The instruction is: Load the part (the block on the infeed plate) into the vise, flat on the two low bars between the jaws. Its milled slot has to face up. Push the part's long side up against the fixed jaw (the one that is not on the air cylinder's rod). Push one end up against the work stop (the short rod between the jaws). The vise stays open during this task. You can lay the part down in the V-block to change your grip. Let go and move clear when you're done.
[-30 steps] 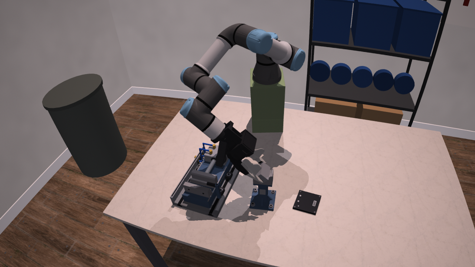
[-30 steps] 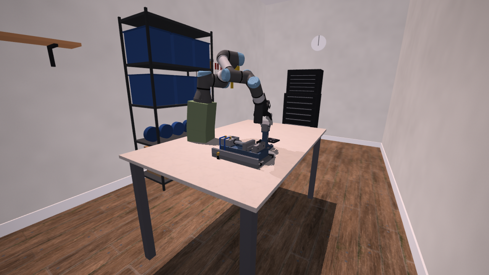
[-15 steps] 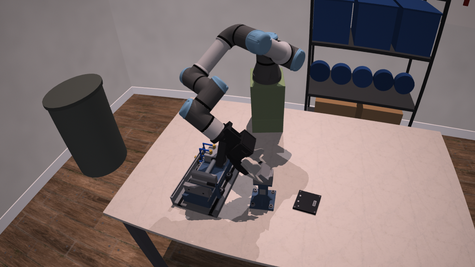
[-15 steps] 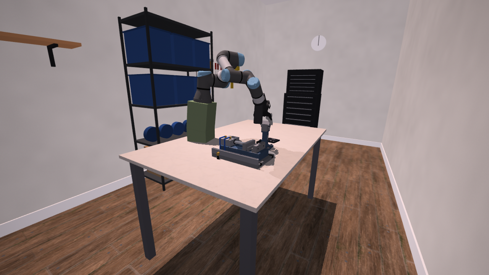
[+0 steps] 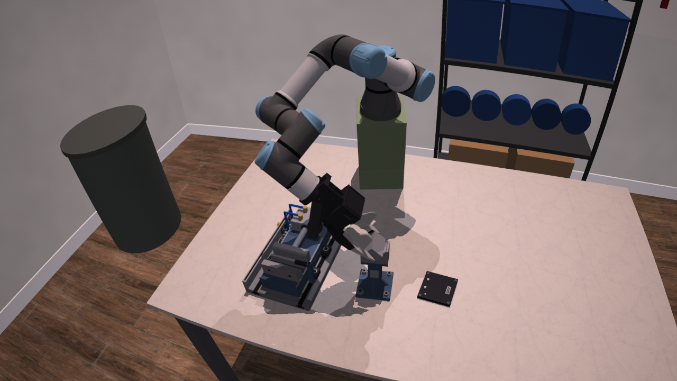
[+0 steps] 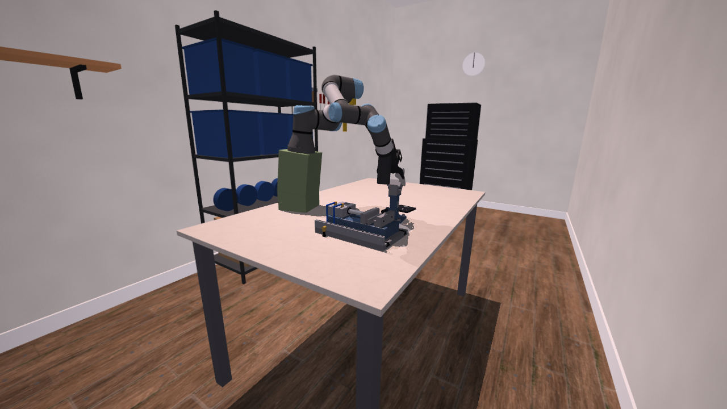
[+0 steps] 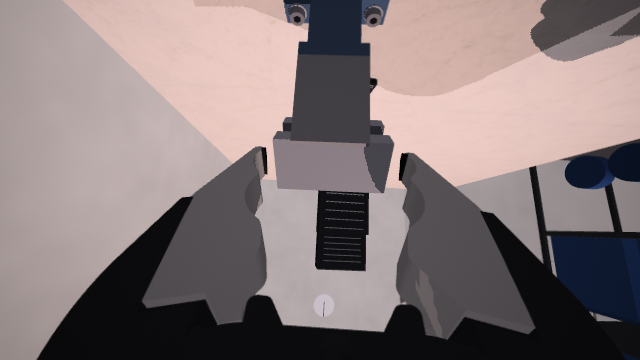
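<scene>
Plain grey block (image 5: 378, 246) (image 6: 393, 181) (image 7: 321, 166), tilted, in the V-block (image 6: 394, 191) (image 7: 330, 97) beside the vise (image 5: 285, 271) (image 6: 359, 226).

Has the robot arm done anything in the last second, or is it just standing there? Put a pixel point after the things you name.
Nothing visibly changed: the arm (image 5: 302, 80) (image 6: 350, 111) and its gripper (image 5: 374, 236) (image 6: 396, 180) (image 7: 332, 152) keep the same pose by the part (image 7: 325, 165).
</scene>
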{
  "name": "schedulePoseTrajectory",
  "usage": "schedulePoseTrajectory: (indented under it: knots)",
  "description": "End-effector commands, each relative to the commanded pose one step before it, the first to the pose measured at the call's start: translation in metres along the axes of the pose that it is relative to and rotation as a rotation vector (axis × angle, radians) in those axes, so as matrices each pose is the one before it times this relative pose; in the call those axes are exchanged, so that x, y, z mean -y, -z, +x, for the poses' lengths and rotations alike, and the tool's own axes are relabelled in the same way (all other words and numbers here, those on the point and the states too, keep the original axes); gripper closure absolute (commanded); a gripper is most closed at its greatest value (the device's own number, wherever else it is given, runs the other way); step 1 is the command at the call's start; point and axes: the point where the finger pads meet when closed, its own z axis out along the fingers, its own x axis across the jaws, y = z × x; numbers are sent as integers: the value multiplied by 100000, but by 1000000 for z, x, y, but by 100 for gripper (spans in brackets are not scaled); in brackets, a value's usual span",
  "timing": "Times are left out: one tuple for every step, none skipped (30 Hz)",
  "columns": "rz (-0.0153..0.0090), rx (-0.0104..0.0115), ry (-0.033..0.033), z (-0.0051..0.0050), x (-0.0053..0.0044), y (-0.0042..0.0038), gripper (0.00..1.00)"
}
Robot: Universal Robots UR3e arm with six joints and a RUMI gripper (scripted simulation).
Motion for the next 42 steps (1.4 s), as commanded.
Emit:
schedulePoseTrajectory:
  knots:
    - [133, 169, 179, -782, -192, 808, 49]
    - [0, 0, 0, 0, 0, 0, 49]
    - [0, 0, 0, 0, 0, 0, 49]
    - [0, 0, 0, 0, 0, 0, 49]
    - [0, 0, 0, 0, 0, 0, 49]
    - [0, 0, 0, 0, 0, 0, 49]
    - [0, 0, 0, 0, 0, 0, 49]
    - [0, 0, 0, 0, 0, 0, 49]
    - [0, 0, 0, 0, 0, 0, 49]
    - [0, 0, 0, 0, 0, 0, 49]
    - [0, 0, 0, 0, 0, 0, 49]
    - [0, 0, 0, 0, 0, 0, 49]
    - [0, 0, 0, 0, 0, 0, 49]
    - [0, 0, 0, 0, 0, 0, 49]
    - [0, 0, 0, 0, 0, 0, 49]
    - [0, 0, 0, 0, 0, 0, 49]
    - [0, 0, 0, 0, 0, 0, 49]
    - [0, 0, 0, 0, 0, 0, 49]
    - [0, 0, 0, 0, 0, 0, 49]
    - [0, 0, 0, 0, 0, 0, 49]
    - [0, 0, 0, 0, 0, 0, 49]
    - [0, 0, 0, 0, 0, 0, 49]
    - [0, 0, 0, 0, 0, 0, 49]
    - [0, 0, 0, 0, 0, 0, 49]
    - [0, 0, 0, 0, 0, 0, 49]
    - [0, 0, 0, 0, 0, 0, 49]
    - [0, 0, 0, 0, 0, 0, 49]
    - [0, 0, 0, 0, 0, 0, 49]
    - [0, 0, 0, 0, 0, 0, 49]
    - [0, 0, 0, 0, 0, 0, 49]
    - [0, 0, 0, 0, 0, 0, 49]
    - [0, 0, 0, 0, 0, 0, 49]
    - [0, 0, 0, 0, 0, 0, 49]
    - [0, 0, 0, 0, 0, 0, 100]
    - [0, 0, 0, 0, 0, 0, 100]
    - [0, 0, 0, 0, 0, 0, 100]
    - [0, 0, 0, 0, 0, 0, 100]
    - [0, 0, 0, 0, 0, 0, 100]
    - [0, 0, 0, 0, 0, 0, 100]
    - [0, 0, 0, 0, 0, 0, 100]
    - [0, 0, 0, 0, 0, 0, 100]
    - [0, 0, 0, 0, 0, 0, 100]
